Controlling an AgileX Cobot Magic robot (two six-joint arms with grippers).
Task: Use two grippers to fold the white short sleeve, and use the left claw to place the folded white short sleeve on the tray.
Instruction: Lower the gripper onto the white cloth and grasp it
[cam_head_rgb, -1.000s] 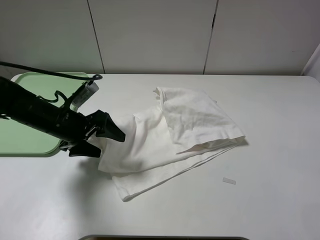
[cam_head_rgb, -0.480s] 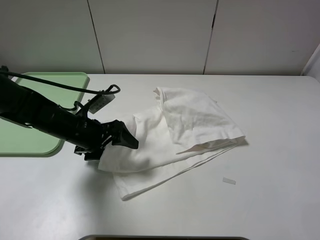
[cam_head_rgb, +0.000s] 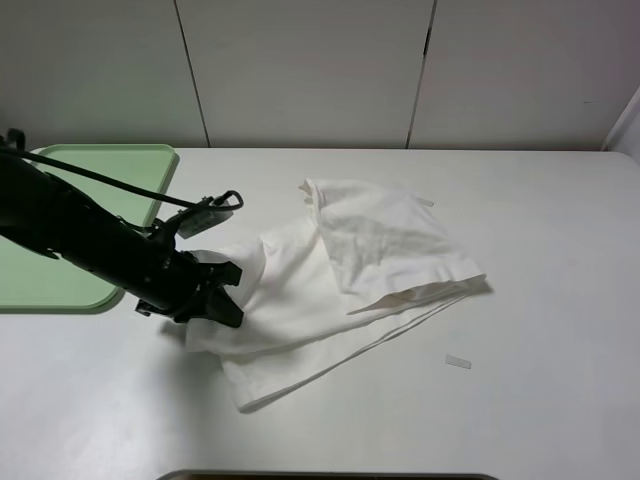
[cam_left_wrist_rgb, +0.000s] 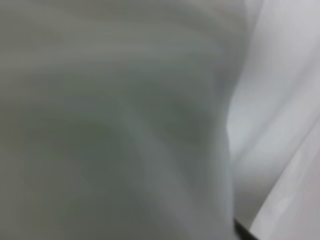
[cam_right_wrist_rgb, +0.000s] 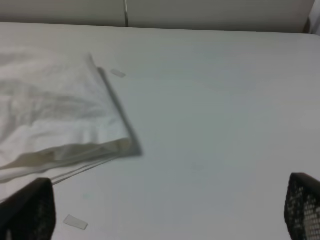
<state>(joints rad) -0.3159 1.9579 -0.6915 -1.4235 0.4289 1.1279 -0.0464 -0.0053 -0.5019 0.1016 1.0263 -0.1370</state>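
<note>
Two claws, one at work: the left claw (cam_head_rgb: 218, 297) is pinched shut on the left edge of the white short sleeve (cam_head_rgb: 350, 260), whose folded, rumpled bulk stretches rightward from it across the counter (cam_head_rgb: 540, 260). The tray (cam_head_rgb: 70, 285) lies near on the claw's other side, to the left. The right claw (cam_right_wrist_rgb: 170, 200) stands wide open, holding nothing, off the shirt's right edge.

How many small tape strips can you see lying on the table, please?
2. One strip lies in front of the shirt's right corner; another lies by its far right edge. The shirt may hide more.
</note>
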